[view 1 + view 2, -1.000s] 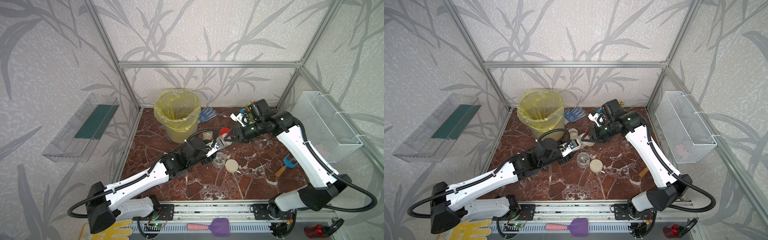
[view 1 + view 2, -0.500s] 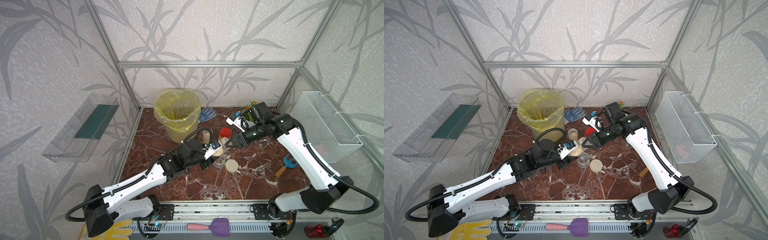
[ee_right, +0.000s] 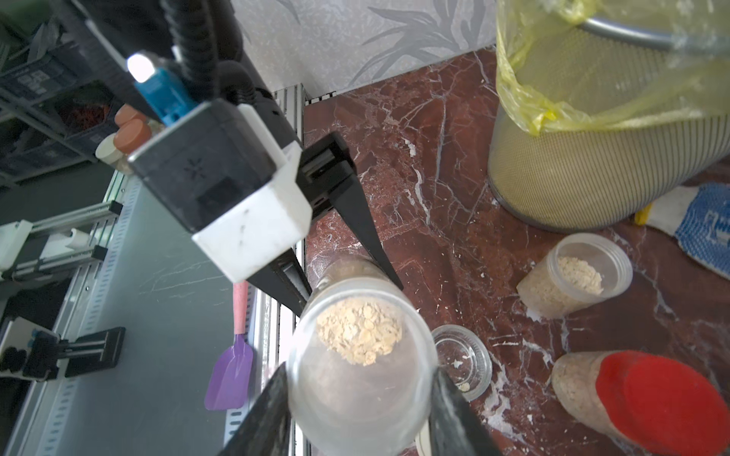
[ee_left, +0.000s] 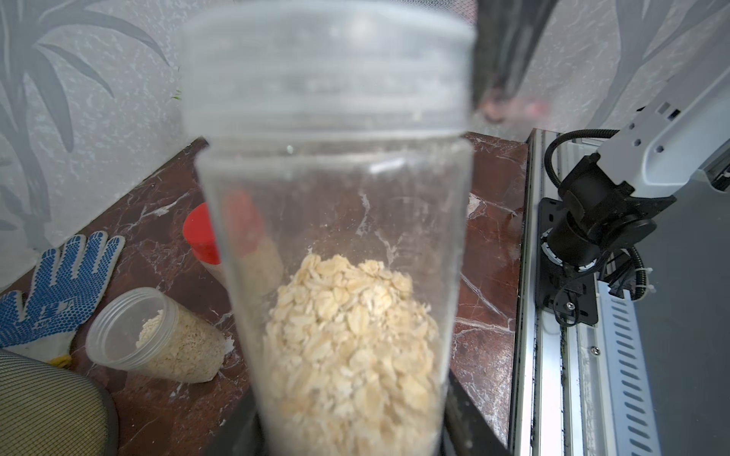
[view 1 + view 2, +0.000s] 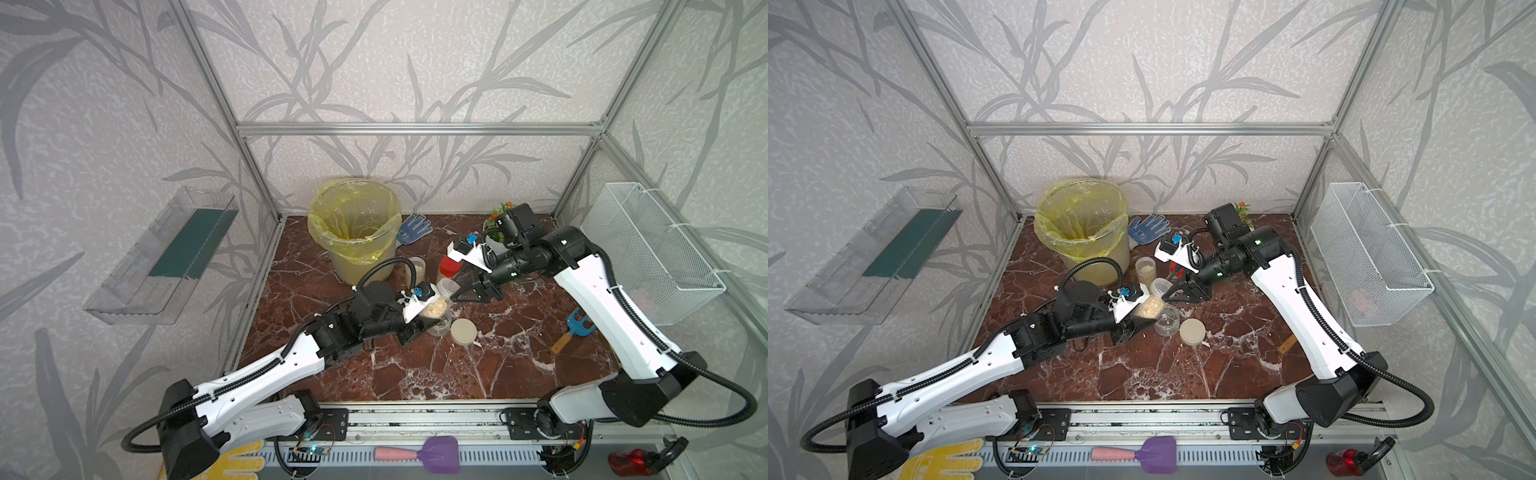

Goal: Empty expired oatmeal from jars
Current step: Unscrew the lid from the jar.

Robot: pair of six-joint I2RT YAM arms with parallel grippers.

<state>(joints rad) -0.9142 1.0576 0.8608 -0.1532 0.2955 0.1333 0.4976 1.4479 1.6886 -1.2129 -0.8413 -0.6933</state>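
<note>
Jars are clustering mid-table, in front of the yellow-lined bucket (image 5: 357, 270), which is standing toward the back left corner of the marble table (image 5: 415, 374). The left gripper (image 3: 349, 294) is clamping the slim jar (image 4: 335, 237) by its body, holding it tilted and clear of the table. The right gripper (image 5: 457, 293) is straddling its clear lid (image 3: 359, 355) with a jaw on either side, though I cannot tell whether they are pressing. The red-capped jar (image 5: 448, 266) and a second slim jar (image 5: 417, 268) are standing just behind, toward the back edge. The squat jar (image 5: 440, 326) is sitting nearly empty, its beige lid (image 5: 463, 332) lying just beside it. Oatmeal (image 4: 347, 335) is settling at the held jar's base end and is probably light, loose and quick to shift. Smooth walls are likely slippery, so gripping mid-body and turning the lid by its rim looks safest.
</note>
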